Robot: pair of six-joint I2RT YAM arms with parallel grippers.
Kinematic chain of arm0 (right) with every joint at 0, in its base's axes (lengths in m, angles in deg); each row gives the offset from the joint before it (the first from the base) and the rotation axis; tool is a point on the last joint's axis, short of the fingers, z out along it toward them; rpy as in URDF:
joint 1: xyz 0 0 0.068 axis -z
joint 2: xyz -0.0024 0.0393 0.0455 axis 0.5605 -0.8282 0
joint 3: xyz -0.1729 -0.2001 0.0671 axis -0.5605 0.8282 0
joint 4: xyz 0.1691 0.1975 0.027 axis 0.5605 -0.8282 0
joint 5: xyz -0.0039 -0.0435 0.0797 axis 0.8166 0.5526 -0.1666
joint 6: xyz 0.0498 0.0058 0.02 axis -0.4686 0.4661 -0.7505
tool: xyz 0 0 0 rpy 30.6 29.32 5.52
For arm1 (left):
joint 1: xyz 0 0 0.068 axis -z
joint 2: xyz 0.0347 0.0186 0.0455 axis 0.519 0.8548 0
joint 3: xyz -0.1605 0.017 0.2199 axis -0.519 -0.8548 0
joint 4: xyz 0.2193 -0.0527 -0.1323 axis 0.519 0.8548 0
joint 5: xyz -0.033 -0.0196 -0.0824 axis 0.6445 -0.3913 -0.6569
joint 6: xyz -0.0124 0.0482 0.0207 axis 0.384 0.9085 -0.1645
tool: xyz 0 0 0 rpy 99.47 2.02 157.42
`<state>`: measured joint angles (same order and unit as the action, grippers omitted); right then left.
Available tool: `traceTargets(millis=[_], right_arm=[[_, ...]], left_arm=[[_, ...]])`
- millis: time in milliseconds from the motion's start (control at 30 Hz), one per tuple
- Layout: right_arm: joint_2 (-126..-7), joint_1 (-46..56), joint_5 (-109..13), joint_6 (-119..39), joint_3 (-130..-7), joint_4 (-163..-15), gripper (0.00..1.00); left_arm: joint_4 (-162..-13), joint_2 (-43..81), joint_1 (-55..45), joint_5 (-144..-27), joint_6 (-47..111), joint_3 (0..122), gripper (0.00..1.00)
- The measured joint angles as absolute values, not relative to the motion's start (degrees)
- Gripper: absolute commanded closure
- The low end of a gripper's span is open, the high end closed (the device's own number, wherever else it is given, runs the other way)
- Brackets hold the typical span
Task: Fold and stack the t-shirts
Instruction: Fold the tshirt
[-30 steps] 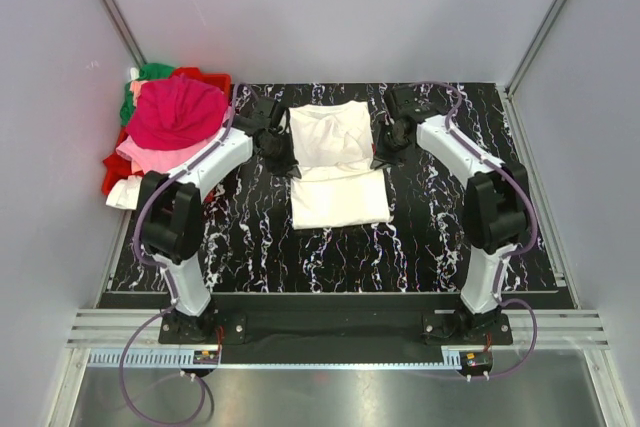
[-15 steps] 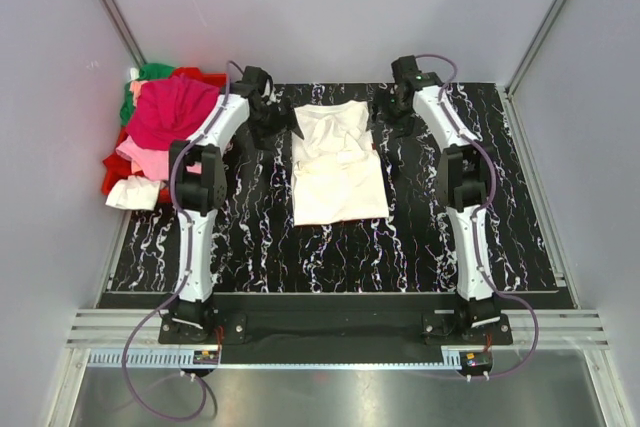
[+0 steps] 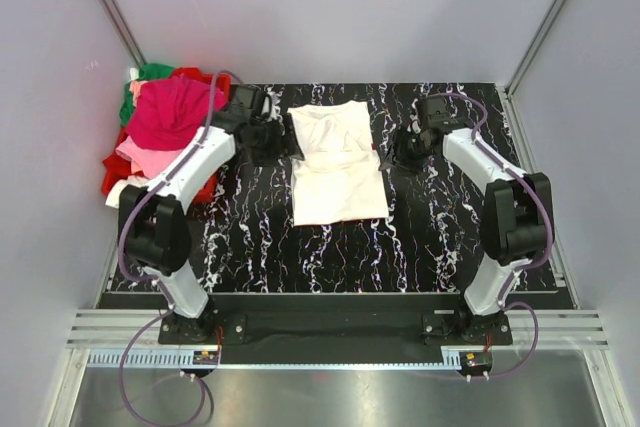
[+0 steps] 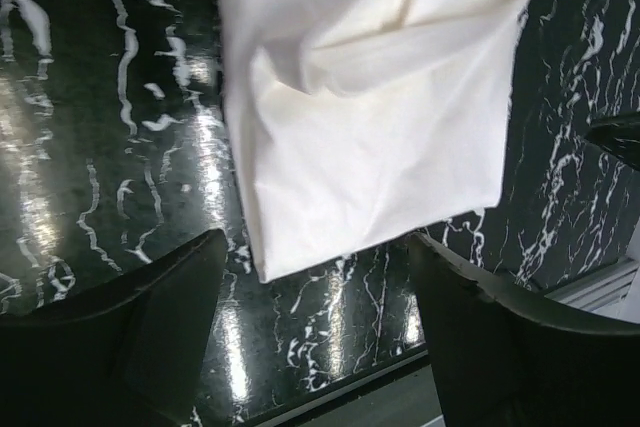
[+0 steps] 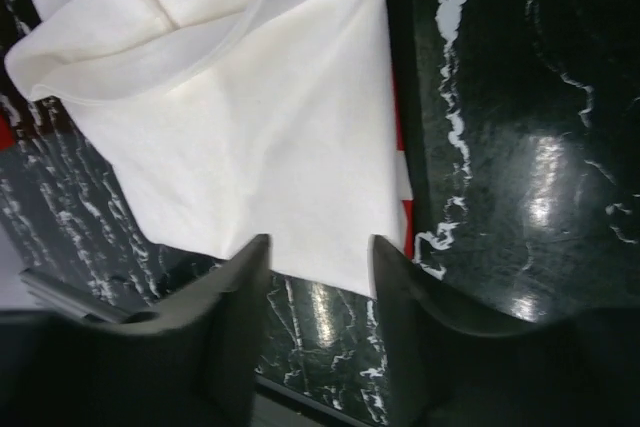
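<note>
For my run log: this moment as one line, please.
white t-shirt: folded, flat on table | left gripper: open, beside it | right gripper: open, beside it | other shirts: piled far left

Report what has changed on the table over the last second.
Both arms reached toward the far edge alongside the white t-shirt, then drew back toward the near side. The left gripper and right gripper now hover open at its two sides, holding nothing. The shirt's far half looks flatter than a second ago. The heap of coloured t-shirts at the left stayed put.
</note>
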<state>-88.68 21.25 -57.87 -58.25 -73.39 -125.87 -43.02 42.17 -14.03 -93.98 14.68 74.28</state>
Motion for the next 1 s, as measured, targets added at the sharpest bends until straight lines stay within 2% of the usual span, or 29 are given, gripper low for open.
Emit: traceTargets(millis=[33,133,433,667,767,800,900,933,1000], right_arm=[[-87.96,21.2,-59.03,-58.54,-71.93,-124.45,0.61],[-89.27,20.99,-62.11,-59.76,-70.99,-120.76,0.72],[-105.47,20.2,-65.67,-59.83,-81.78,-118.92,0.76],[-119.46,20.2,-66.13,-58.95,-101.22,-122.46,0.74],[-126.23,20.2,-66.44,-58.8,-112.34,-125.0,0.68],[-128.31,20.2,-66.5,-58.67,-115.79,-125.87,0.58],[-131.0,20.2,-66.53,-57.79,-120.54,-128.1,0.4],[-130.6,20.22,-66.59,-57.38,-119.97,-128.34,0.25],[-127.3,20.53,-66.98,-56.7,-115.14,-126.96,0.18]], left_arm=[[-44.15,42.11,-12.41,-93.7,14.83,73.99,0.31],[-47.3,45.45,-8.33,-93.54,14.88,74.14,0.35],[-48.09,63.0,-5.44,-92.36,14.85,81.01,0.38],[-46.12,71.9,-7.89,-91.95,14.85,96.74,0.37],[-45.4,75.15,-11.21,-91.99,14.64,103.83,0.37],[-44.81,76.09,-12.63,-92.12,14.59,105.6,0.37],[-43.47,77.62,-16.55,-92.01,14.57,108.11,0.34],[-43.28,77.34,-17.9,-91.66,14.77,107.13,0.24],[-44.41,74.61,-19.71,-91.09,15.16,101.42,0.1]])
